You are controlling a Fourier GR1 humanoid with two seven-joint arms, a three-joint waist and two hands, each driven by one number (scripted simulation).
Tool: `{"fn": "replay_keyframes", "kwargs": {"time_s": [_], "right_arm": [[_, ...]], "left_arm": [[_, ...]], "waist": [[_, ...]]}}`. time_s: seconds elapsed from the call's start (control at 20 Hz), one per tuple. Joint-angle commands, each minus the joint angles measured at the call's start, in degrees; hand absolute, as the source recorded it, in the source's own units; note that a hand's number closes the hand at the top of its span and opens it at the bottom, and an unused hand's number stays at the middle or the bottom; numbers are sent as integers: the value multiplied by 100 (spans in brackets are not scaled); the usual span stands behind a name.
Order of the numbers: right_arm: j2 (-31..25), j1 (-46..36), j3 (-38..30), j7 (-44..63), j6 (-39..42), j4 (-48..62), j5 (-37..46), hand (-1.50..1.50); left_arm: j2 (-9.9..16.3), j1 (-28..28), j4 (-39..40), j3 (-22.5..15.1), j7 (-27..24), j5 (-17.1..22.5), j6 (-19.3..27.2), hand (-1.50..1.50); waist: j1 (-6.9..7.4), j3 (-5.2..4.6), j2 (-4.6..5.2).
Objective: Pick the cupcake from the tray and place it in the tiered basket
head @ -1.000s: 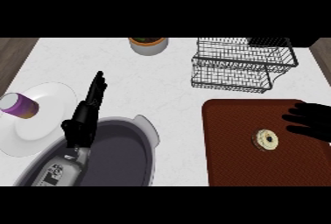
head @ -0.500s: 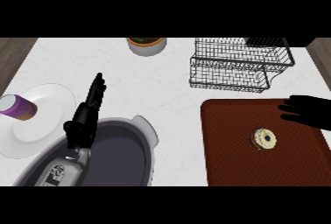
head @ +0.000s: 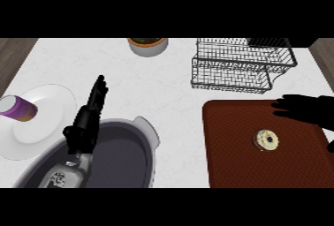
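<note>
We see one cupcake (head: 267, 138) lying on the brown tray (head: 235, 154) at the lower right of the frame, midway between the tray's left and right edges and apart from every tray edge. Our right hand (head: 308, 110) hangs over the tray's upper right corner, above the cupcake and not touching it; it shows as a dark shape, its fingers stretched out and pointing left. The one tiered basket (head: 240, 65) sits at the upper right, just above the tray's top edge, with a strip of bare white desk (head: 163, 92) between them.

Our left hand (head: 89, 115) rests at the left of centre, fingers straight and pointing up the frame, holding nothing, above the rim of a single grey pot (head: 130, 152) that runs off the lower edge. One white plate (head: 46, 128) at the far left carries one purple cup (head: 17, 108). One potted plant stands at the top edge. Open desk lies in the middle, between pot, basket and plant.
</note>
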Motion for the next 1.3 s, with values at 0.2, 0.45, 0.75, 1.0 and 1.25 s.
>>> {"fn": "replay_keyframes", "kwargs": {"time_s": [0.2,0.45,0.75,1.0,1.25], "right_arm": [[324,-47,233,-606,99,332,143,-150],[385,46,217,-499,134,230,265,-150],[319,-166,308,-441,517,154,326,-150],[851,87,495,-14,144,127,694,-150],[1195,-507,463,-196,145,990,987,-150]], "left_arm": [[-208,-22,-90,0,288,-274,128,0],[-72,74,-301,233,288,-181,-171,0],[54,-195,-236,476,478,-169,-412,0],[-186,-206,403,653,-90,-155,-468,0],[-436,8,120,397,22,-345,-428,0]], "waist": [[-44,-1,-8],[-54,-2,-16],[-50,-3,-11],[-73,-4,-8],[-15,-1,-1]]}}
